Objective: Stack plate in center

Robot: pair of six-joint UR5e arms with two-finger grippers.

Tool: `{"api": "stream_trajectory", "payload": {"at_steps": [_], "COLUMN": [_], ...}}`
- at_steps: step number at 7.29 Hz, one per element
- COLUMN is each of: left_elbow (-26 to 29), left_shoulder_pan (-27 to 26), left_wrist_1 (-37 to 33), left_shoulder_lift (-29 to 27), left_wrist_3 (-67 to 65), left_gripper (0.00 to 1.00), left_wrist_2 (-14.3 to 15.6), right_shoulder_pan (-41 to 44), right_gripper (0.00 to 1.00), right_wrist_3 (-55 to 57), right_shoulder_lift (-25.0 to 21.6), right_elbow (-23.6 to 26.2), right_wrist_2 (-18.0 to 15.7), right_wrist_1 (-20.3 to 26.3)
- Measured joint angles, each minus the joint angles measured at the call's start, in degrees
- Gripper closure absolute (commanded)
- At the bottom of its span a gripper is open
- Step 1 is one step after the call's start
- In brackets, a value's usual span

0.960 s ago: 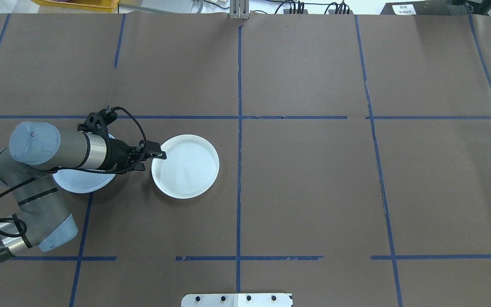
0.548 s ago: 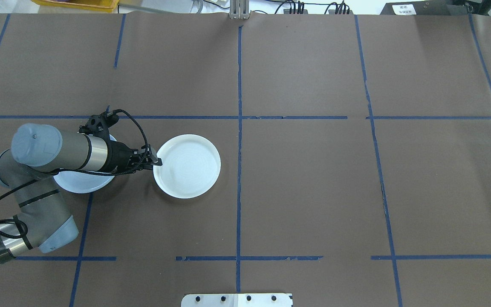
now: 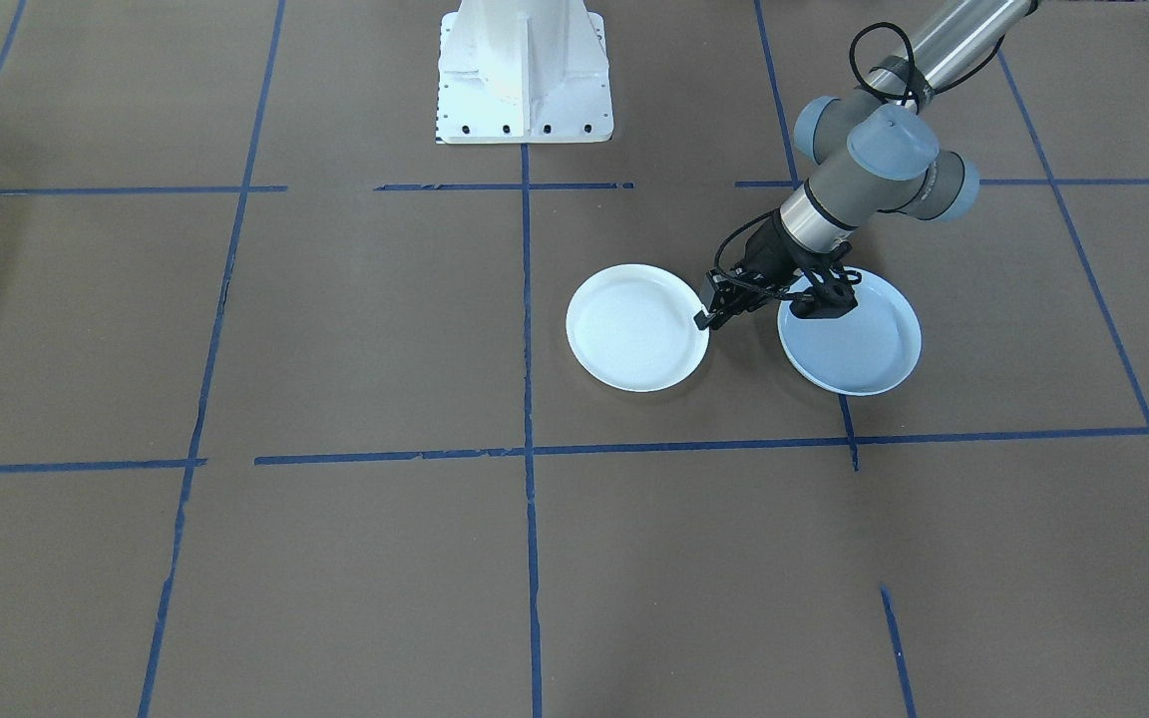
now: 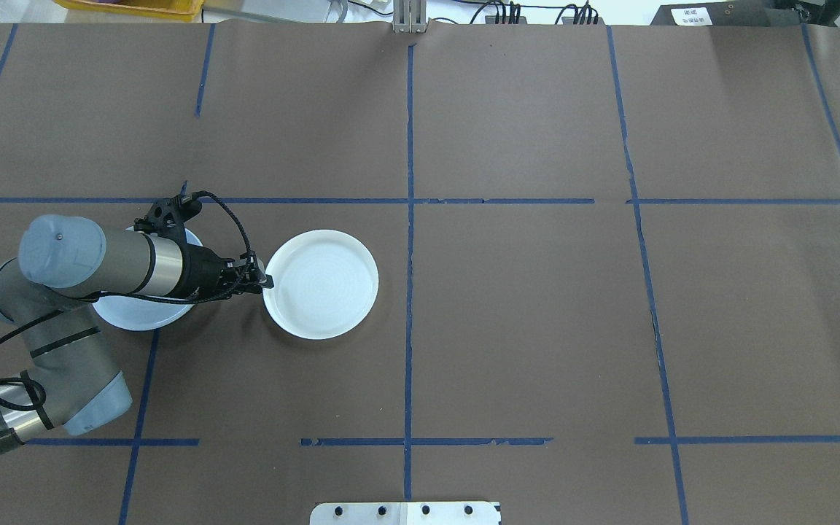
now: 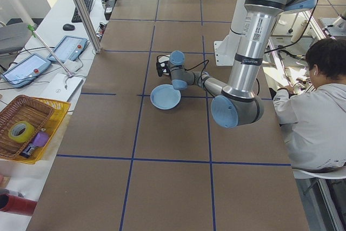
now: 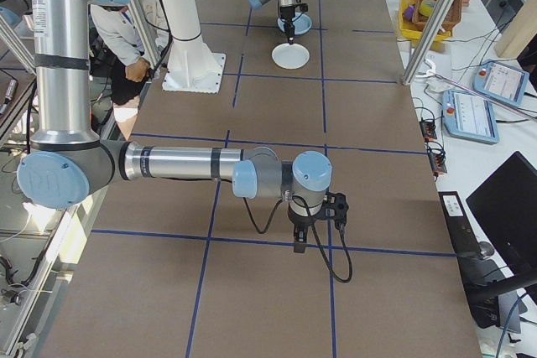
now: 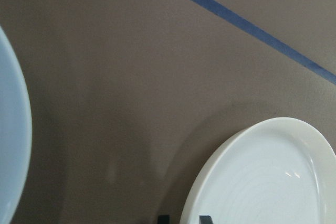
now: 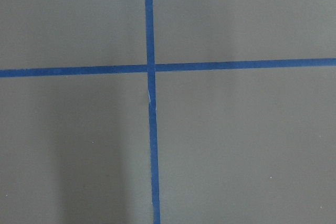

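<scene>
Two plates on tabletop: white ridged plate (image 4: pixel 321 284), light-blue plate (image 3: pixel 859 344); left gripper (image 4: pixel 265 280) open astride white plate's rim; right gripper (image 6: pixel 300 243) state unclear.

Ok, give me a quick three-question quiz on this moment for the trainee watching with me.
1. True or false: the light-blue plate is already stacked on the ridged white plate.
2. Where is the left gripper? A: at the ridged white plate's near rim. B: over the middle of the ridged white plate. C: at the far rim of the light-blue plate.
3. In the overhead view, which plate lies partly beneath the left arm?

Key: 1 false, as the plates lie apart on the table. 2 A. 3 the light-blue plate.
</scene>
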Motion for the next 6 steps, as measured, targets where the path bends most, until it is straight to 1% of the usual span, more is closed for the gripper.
{"api": "stream_trajectory", "payload": {"at_steps": [1, 2, 3, 4, 5, 6], "left_elbow": [0.0, 0.0, 0.0, -0.1, -0.3, -0.9], "left_shoulder_pan": [0.1, 0.1, 0.2, 0.2, 0.1, -0.3], "left_wrist_1": [0.0, 0.0, 0.0, 0.0, -0.1, -0.1], "left_shoulder_lift": [0.1, 0.1, 0.2, 0.2, 0.2, 0.3], "left_wrist_3": [0.0, 0.0, 0.0, 0.0, 0.0, 0.0], "left_gripper": [0.89, 1.00, 1.00, 1.00, 1.00, 1.00], "left_wrist_2": [0.0, -0.1, -1.4, -3.7, -5.3, -5.9], "right_shoulder_pan": [0.0, 0.0, 0.0, 0.0, 0.0, 0.0], "right_gripper": [0.00, 0.00, 0.00, 0.00, 0.00, 0.00], "right_wrist_3": [0.0, 0.0, -0.1, -0.1, 0.0, 0.0], "right_shoulder_lift": [0.0, 0.0, 0.0, 0.0, 0.0, 0.0], "right_elbow": [0.0, 0.0, 0.0, 0.0, 0.0, 0.0], "right_wrist_2": [0.0, 0.0, 0.0, -0.1, -0.1, -0.1], "right_wrist_1": [0.0, 0.0, 0.0, 0.0, 0.0, 0.0]}}
